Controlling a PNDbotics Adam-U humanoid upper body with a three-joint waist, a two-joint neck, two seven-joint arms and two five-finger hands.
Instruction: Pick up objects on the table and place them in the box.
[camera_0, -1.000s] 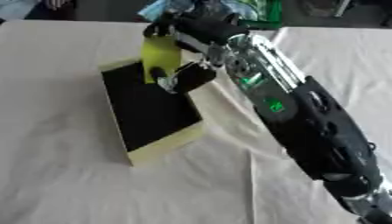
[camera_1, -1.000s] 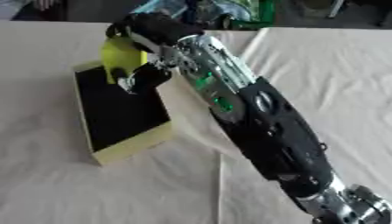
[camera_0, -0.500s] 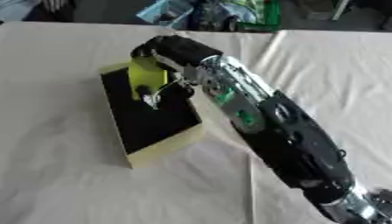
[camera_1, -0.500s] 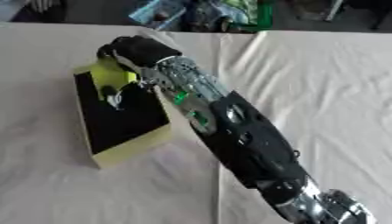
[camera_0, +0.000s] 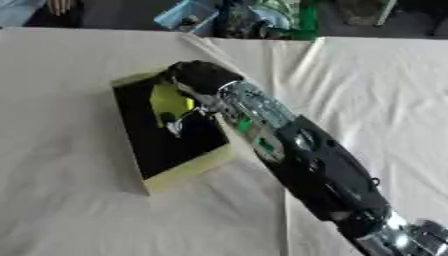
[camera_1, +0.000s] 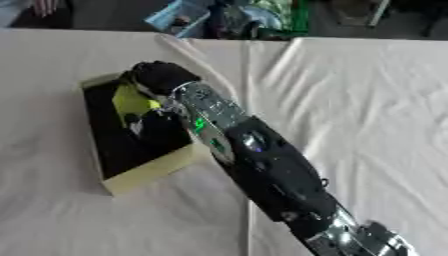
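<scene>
Since a second ago the right hand (camera_0: 194, 85) has carried the yellow-green object (camera_0: 170, 102) down from above the box's far rim into the box (camera_0: 188, 167); the arm now reaches from the lower right corner across the white tablecloth (camera_0: 70, 210) with the hand over the box's far end; its fingers are curled around the yellow-green object, which sits low over the black interior, though contact with the floor cannot be seen; the left hand shows in neither view. The step in hand looks like the release; it would go best if the fingers opened only with the object fully within the walls, and the hand then rose straight up so as not to catch the pale yellow rim. The object is bright yellow-green, small and block-like, partly hidden by the fingers; a small light, shiny part shows just below it, too unclear to name.
</scene>
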